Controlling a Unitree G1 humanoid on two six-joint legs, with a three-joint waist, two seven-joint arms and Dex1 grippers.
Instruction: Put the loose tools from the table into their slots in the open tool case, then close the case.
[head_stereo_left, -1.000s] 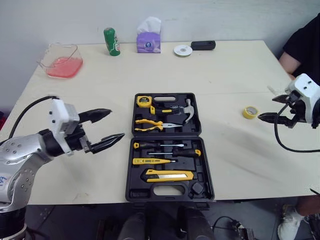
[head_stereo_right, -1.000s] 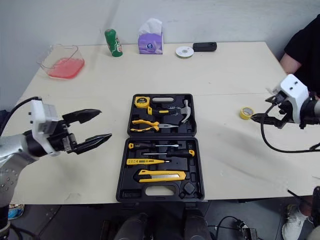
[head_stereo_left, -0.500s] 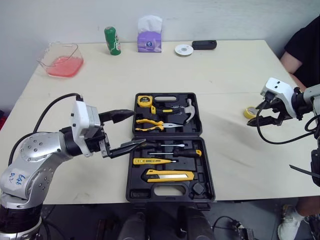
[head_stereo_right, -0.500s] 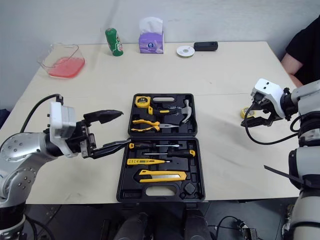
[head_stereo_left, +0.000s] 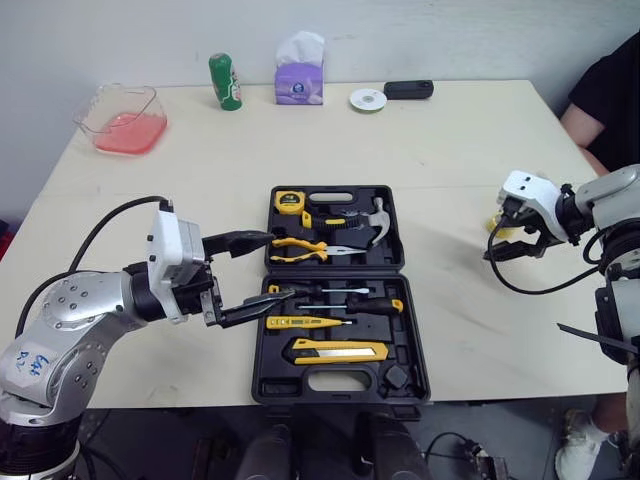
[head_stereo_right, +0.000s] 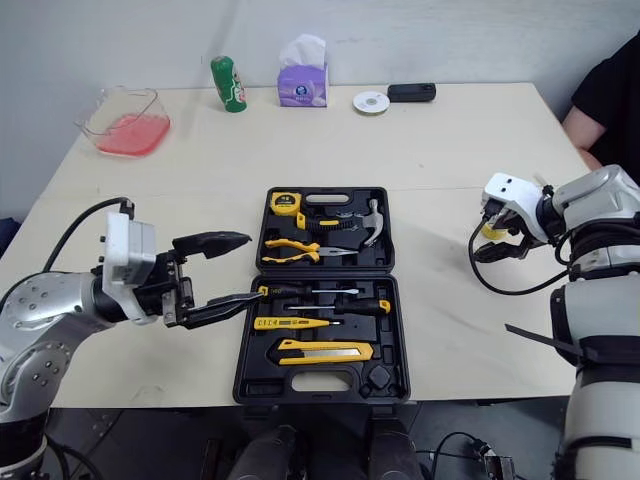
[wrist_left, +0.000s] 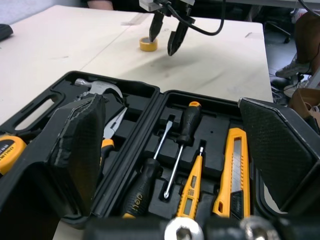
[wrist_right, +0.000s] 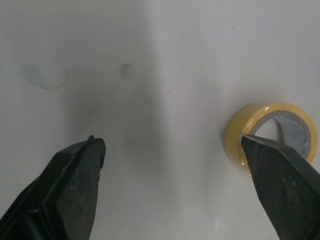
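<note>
Open tool case (head_stereo_left: 335, 290) at the centre of the table (head_stereo_left: 180, 190), both halves lying flat, with a tape measure (head_stereo_left: 289, 202), hammer (head_stereo_left: 375, 218), pliers (head_stereo_left: 300, 247), screwdrivers (head_stereo_left: 335, 292) and utility knife (head_stereo_left: 338, 350) seated in their slots. A yellow roll of tape (wrist_right: 240, 127) lies loose on the table, well to the right of the case. The right gripper (wrist_right: 169, 139) hangs over it with jaws spread wide and empty: one finger sits at the roll's rim, though contact cannot be told, and the other is over bare table. The left gripper (head_stereo_left: 281, 265) hovers at the case's left edge, jaws likewise wide and empty.
</note>
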